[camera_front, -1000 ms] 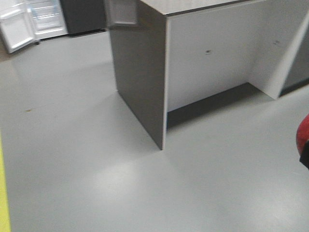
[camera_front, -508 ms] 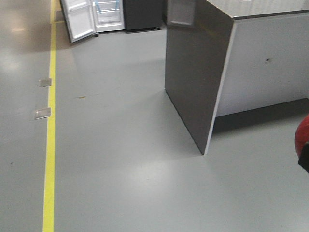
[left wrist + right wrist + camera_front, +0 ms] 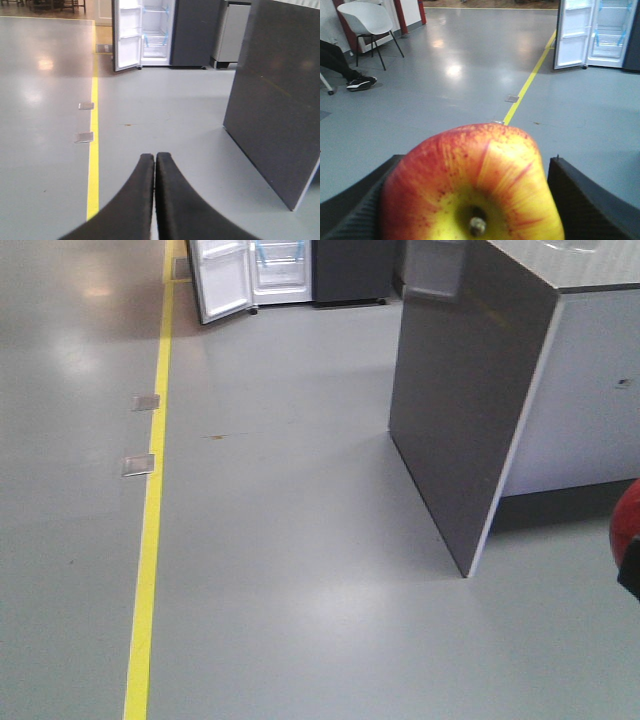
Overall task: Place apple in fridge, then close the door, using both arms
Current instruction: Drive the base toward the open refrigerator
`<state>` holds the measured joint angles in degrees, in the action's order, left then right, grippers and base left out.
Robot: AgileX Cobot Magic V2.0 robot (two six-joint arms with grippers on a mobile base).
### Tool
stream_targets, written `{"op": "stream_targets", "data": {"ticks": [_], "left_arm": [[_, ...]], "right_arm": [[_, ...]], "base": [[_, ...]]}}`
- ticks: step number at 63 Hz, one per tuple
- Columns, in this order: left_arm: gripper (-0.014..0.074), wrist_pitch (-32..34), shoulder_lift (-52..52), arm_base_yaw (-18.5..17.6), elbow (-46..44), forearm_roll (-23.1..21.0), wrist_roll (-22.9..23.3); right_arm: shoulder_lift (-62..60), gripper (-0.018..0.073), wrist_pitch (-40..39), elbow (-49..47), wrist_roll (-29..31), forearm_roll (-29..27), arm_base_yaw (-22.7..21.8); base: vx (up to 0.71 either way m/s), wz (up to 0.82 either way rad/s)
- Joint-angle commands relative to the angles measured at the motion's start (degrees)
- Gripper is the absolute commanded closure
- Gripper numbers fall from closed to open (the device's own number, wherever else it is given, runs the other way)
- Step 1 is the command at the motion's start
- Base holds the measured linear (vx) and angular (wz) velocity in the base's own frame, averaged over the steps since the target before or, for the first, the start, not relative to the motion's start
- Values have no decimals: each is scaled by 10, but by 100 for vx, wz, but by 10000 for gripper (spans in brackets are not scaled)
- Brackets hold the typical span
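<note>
The red and yellow apple (image 3: 472,185) fills the lower right wrist view, stem towards the camera, with my right gripper (image 3: 475,202) shut on it between two dark fingers (image 3: 585,200). Its red side (image 3: 625,522) shows at the right edge of the front view. The fridge (image 3: 282,270) stands far off at the top, white inside with blue tape. Its door (image 3: 222,282) hangs open to the left. My left gripper (image 3: 154,159) is shut on nothing, its black fingers pressed together above the floor, pointing towards the fridge (image 3: 157,35) and the door (image 3: 127,42).
A dark grey-sided counter unit (image 3: 470,400) stands right of the path. A yellow floor line (image 3: 150,520) runs towards the fridge, with two metal floor plates (image 3: 138,465) beside it. A white chair (image 3: 367,20) and a seated person's shoe (image 3: 360,81) are far left.
The front view has swung left: the counter unit slid to the right, and the fridge and yellow line moved further into the picture. The apple stays held at the right edge.
</note>
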<state>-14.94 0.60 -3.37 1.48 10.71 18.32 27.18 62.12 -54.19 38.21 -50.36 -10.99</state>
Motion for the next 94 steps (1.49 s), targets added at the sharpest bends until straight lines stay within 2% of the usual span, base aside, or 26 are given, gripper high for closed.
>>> {"op": "stream_targets", "data": {"ticks": [1,52,94], "left_arm": [[603,43,4,1,12,1,2],[603,43,4,1,12,1,2],[603,43,4,1,12,1,2]], "right_arm": [[6,563,-32,-12,7,-29,-2],[6,563,-31,-12,7,-29,-2],[6,563,-31,-12,7,-29,-2]], "base": [[7,24],[11,18],[22,2]]}}
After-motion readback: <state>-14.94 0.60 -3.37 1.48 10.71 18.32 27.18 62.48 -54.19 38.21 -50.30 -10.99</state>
